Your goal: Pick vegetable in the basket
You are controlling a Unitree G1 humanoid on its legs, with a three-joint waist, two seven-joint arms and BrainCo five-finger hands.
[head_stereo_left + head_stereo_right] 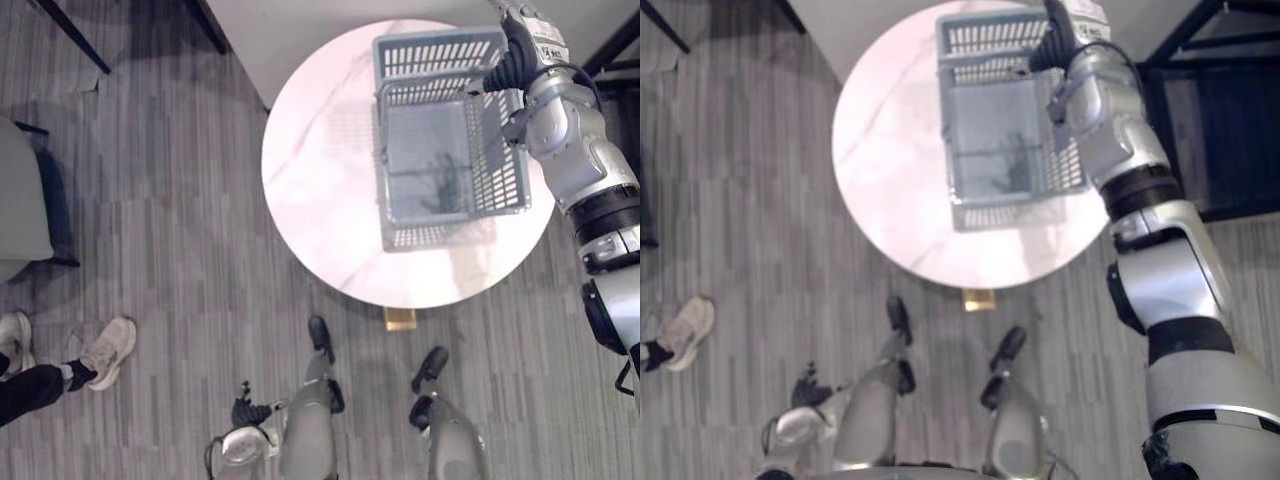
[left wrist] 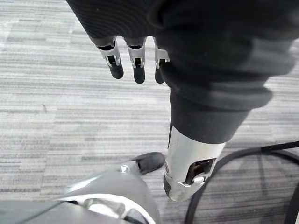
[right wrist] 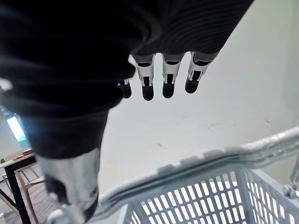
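Basket (image 1: 440,55): grey plastic mesh. Table (image 1: 320,180): glossy marble-look top. Floor (image 1: 180,250): matt, streaky.

Right arm (image 1: 575,150) stretched far forward from right shoulder, elbow nearly straight, silver forearm angled inward. Dark ribbed wrist cover (image 1: 508,62) at far end of reach. Right hand (image 3: 163,79) empty: fingers (image 3: 193,74) straight, side by side, dark tips level in row; thumb (image 3: 70,186) set apart, not closed on anything.

Left hand (image 2: 137,58) hangs low at robot's left side, palm slack. Its fingers straight and relaxed, pointing down toward ground, thumb apart from them, nothing held.
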